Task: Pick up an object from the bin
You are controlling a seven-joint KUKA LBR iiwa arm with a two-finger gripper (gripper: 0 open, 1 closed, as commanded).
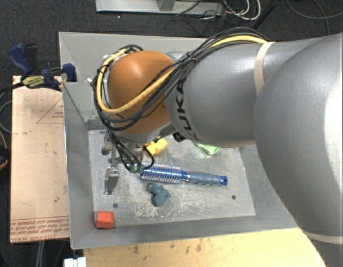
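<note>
Camera view: grey arm (260, 93) enters from the right and covers the upper right half of the grey metal bin (207, 203). An orange cover (135, 90) sits at the wrist, with yellow and black cables (124, 109) looped over it.

The blue brush (182, 176) lies flat on the bin floor near the middle. Its long axis runs left to right and dips slightly toward the right. The bristled head points left and the smooth handle points right.

The gripper (110, 181) hangs below the orange cover over the left part of the floor, just left of the brush head. Nothing is seen between its tips. Whether it is spread or pressed together cannot be told.

A green item (208, 148) shows partly at the arm's lower edge, above the brush handle. A yellow item (156, 146) lies just above the brush head, close under the cover. A small grey-blue piece (158, 194) lies just below the brush head. An orange-red cube (104, 219) rests in the front left corner, well apart from the rest.
</note>
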